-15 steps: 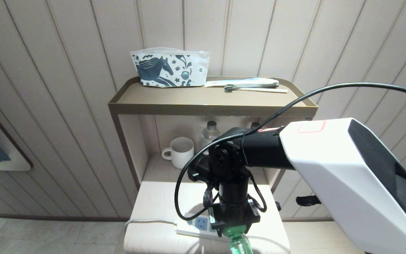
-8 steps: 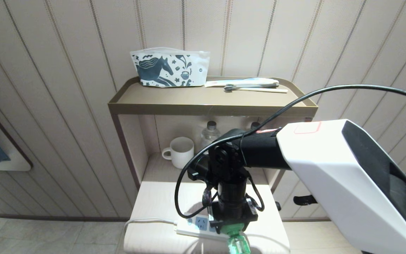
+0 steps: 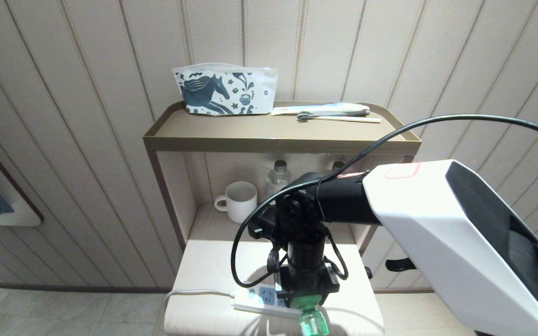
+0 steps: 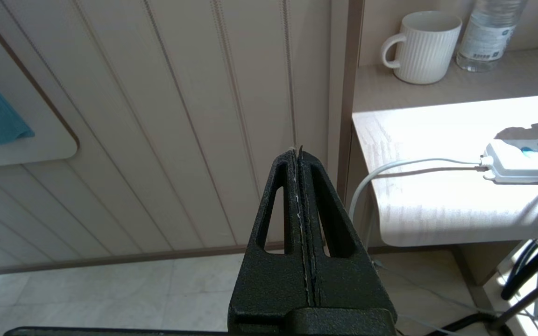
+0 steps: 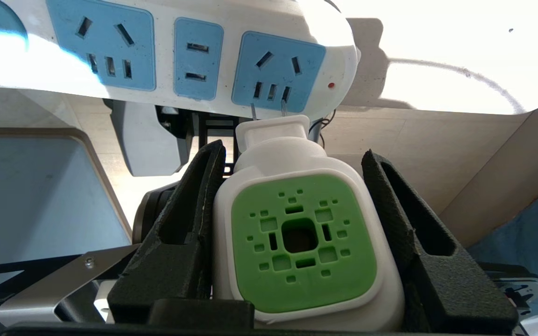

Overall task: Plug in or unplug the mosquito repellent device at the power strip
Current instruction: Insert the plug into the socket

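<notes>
My right gripper points down over the low table and is shut on the mosquito repellent device, a white rounded head with a green vented face. Its green bottle sticks out toward me. The device's two metal prongs are out, just short of the lower slots of the end socket on the power strip. That strip is white with light-blue socket faces and lies near the table's front edge. My left gripper is shut and empty, parked left of the table.
The strip's white cord runs off the table's left edge. Behind the table, a white mug and water bottles stand on a shelf. On the brown tray shelf above lie a horse-print pouch and a toothbrush pack.
The right arm has edged slightly left and forward with the device. The green bottle now looks shorter and more upright. The left gripper has not moved.
</notes>
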Robot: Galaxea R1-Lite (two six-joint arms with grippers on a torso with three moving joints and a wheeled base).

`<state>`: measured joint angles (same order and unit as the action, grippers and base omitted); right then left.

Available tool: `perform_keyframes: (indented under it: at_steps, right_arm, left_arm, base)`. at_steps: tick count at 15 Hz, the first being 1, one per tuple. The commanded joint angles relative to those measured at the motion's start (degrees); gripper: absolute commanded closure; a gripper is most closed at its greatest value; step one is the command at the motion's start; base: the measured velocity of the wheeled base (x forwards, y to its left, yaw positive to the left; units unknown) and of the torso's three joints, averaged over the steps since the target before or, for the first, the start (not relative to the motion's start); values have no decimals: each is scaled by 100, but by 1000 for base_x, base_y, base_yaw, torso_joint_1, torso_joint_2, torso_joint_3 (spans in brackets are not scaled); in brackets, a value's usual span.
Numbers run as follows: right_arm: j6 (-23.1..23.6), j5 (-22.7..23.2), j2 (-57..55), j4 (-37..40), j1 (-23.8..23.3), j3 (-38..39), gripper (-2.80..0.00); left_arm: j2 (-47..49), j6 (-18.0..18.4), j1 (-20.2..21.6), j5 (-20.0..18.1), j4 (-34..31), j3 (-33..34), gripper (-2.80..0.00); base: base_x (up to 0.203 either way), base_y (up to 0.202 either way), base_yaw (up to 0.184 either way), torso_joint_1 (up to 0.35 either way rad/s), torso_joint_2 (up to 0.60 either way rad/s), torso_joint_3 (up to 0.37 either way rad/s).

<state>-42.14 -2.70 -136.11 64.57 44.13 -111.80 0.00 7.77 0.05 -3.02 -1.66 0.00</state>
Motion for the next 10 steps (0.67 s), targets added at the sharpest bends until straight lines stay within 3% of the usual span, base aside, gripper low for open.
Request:
perform_keyframes:
  at_steps: [1, 10]
  right_arm:
    - [-22, -3, -12, 38, -1, 0, 0]
    - [-75, 6, -87, 38, -76, 0, 0]
  left_arm:
    - [9, 7, 3, -5, -1, 0, 0]
    - [9, 6, 4, 3, -1, 0, 0]
  base:
    - [0, 0, 0, 0, 0, 0]
    - [0, 0, 0, 0, 0, 0]
